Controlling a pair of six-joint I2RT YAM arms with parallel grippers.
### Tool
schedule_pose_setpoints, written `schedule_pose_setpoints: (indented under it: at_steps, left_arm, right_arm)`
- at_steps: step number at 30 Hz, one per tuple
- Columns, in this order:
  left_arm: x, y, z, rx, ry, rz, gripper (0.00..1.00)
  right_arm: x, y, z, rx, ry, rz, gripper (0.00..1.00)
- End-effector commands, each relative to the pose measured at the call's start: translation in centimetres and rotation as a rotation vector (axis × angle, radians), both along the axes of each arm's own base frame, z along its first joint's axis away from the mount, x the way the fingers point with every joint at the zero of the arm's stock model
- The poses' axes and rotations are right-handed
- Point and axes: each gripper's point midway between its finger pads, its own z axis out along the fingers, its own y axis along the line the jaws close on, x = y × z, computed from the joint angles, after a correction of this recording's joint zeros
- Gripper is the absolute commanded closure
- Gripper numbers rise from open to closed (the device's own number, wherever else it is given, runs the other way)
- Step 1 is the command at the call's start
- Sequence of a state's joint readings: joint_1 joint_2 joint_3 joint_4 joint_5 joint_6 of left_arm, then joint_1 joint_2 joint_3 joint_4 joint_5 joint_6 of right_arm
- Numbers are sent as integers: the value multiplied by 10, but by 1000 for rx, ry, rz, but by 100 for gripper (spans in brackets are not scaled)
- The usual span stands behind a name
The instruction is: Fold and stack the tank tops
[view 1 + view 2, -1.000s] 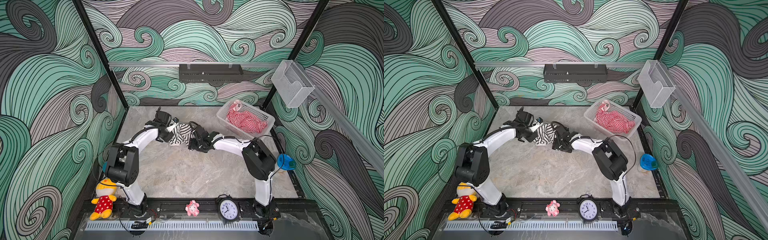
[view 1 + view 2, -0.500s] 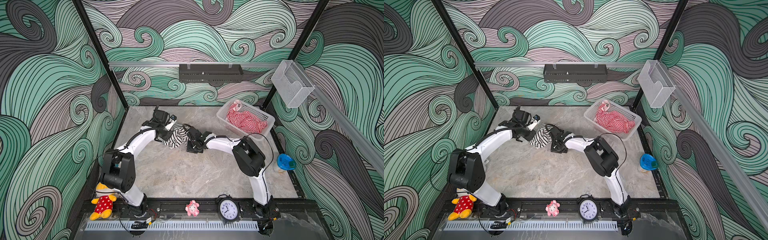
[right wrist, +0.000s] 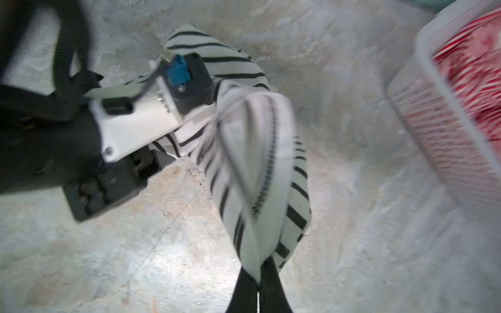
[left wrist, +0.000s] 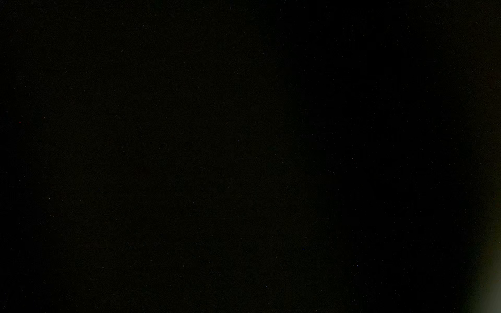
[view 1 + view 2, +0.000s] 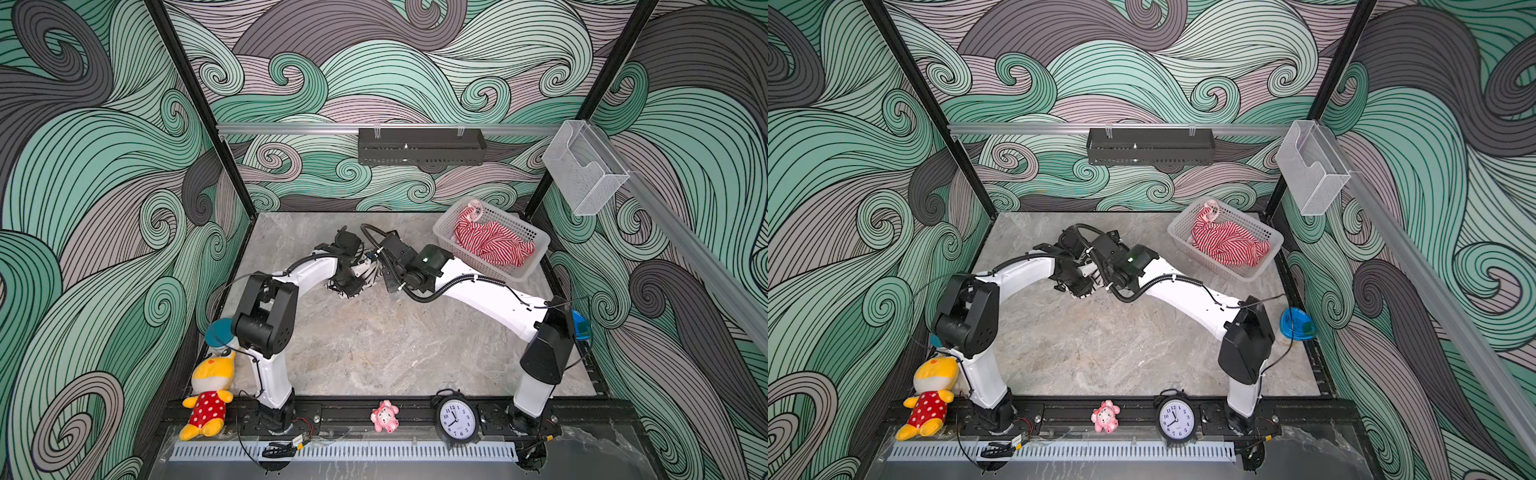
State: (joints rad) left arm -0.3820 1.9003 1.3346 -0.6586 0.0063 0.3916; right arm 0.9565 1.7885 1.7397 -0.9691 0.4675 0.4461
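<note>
Starting at the front-left corner of the surface (image 5: 374, 353): spotting a yellow plush toy (image 5: 208, 395) in red polka dots, slumped beside the base of the left arm (image 5: 266, 316). Following that arm up to the left end effector (image 5: 348, 286), low over the back middle of the surface and buried in the black-and-white tank top (image 3: 257, 162). Can't tell whether open or closed there: fingers out of sight in both top views, and nothing but darkness from the left wrist view. Over to the right wrist view now, and catching the right end effector (image 3: 257, 281) pinched tight on a fold of that top, with the cloth bunched between the two end effectors. Dropping to the front edge: noting a pink toy (image 5: 384, 415) near the middle, then a black clock (image 5: 456, 419) just to its right. Swinging to the back-right corner: finding a white basket (image 5: 537, 257) with the red-and-white tank top (image 5: 494, 247) crumpled inside. Finishing by the right edge with a blue bowl (image 5: 1296, 324).
</note>
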Motion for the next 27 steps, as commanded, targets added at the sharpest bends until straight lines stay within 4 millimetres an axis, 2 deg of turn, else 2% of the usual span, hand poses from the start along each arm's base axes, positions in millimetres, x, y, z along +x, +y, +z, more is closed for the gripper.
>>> schedule_pose_setpoints:
  at_steps: [1, 4, 8, 11, 13, 14, 16, 18, 20, 22, 24, 27]
  left_arm:
    - [47, 37, 14, 189, -146, 137, 63]
    - [66, 49, 33, 175, -215, 195, 63]
    - [94, 74, 70, 204, -368, 277, 61]
    - [102, 88, 84, 204, -388, 324, 61]
    - [95, 86, 94, 124, -365, 341, 62]
    - [86, 76, 99, 42, -344, 319, 62]
    - [57, 43, 108, -135, -290, 202, 61]
    - [16, 3, 115, -326, -229, 25, 57]
    - [-19, -22, 111, -405, -206, -82, 54]
    - [-45, -40, 99, -404, -233, -186, 52]
    - [-67, -55, 83, -344, -251, -285, 52]
    - [-85, -72, 68, -271, -212, -355, 52]
  right_arm:
    - [-9, -53, 38, -344, -167, -18, 100]
    - [-14, -66, 72, -374, -264, -39, 100]
    - [-19, -97, 104, -391, -347, -120, 100]
    - [-26, -107, 115, -345, -364, -133, 100]
    - [-26, -105, 111, -338, -357, -119, 100]
    - [-26, -104, 106, -349, -348, -114, 100]
    - [-26, -101, 94, -370, -322, -104, 100]
    - [-24, -99, 82, -399, -304, -103, 100]
    - [-19, -102, 69, -422, -277, -122, 100]
    - [-13, -116, 50, -402, -203, -178, 100]
    - [-5, -140, 32, -367, -118, -271, 100]
    - [3, -176, 18, -361, -70, -396, 100]
